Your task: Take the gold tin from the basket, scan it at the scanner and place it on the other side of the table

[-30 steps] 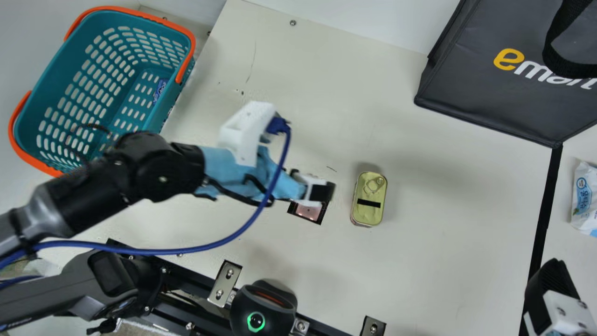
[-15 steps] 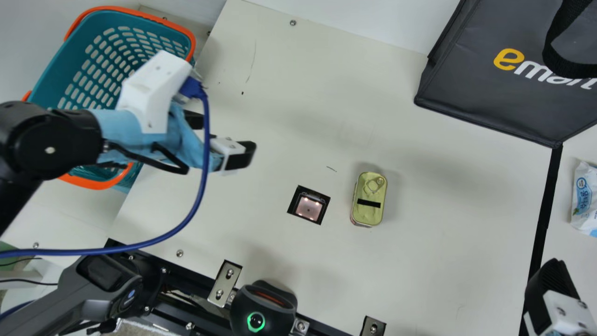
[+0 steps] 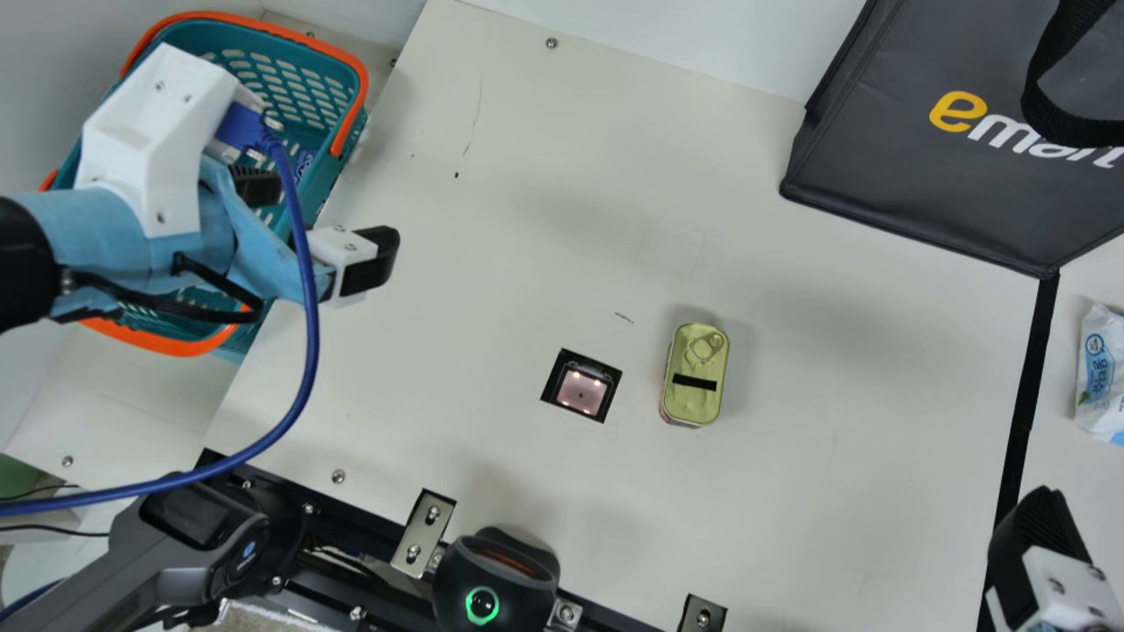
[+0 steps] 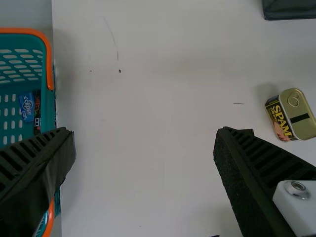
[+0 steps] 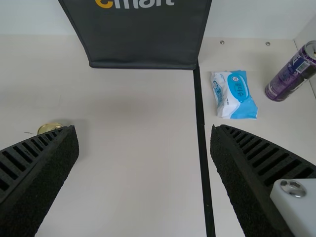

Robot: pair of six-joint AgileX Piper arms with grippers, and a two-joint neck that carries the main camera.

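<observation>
The left gripper [image 3: 318, 219] is over the right edge of the teal basket [image 3: 307, 105] in the main view, its fingers apart. In the left wrist view the same gripper [image 4: 145, 143] is open with nothing between its fingers. The gold tin [image 3: 695, 373] stands upright on the table, right of the square scanner window [image 3: 581, 391]; the left wrist view shows the tin [image 4: 292, 115] and its dark side label. At the main view's lower right corner is the right gripper [image 3: 1041, 544]. Its wrist view shows this gripper [image 5: 144, 143] open and holding nothing.
A dark bag [image 3: 948, 149] stands at the back right. Beyond a black line [image 3: 1026, 404] lie a blue-white packet [image 3: 1102, 373] and a purple can [image 5: 292, 71]. A small blue packet [image 4: 27, 107] is inside the basket. A black device [image 3: 496, 579] stands at the front edge.
The left arm has swung left, away from the scanner window and the tin, to above the basket's edge. The tin has stayed in place, and so has the right gripper.
</observation>
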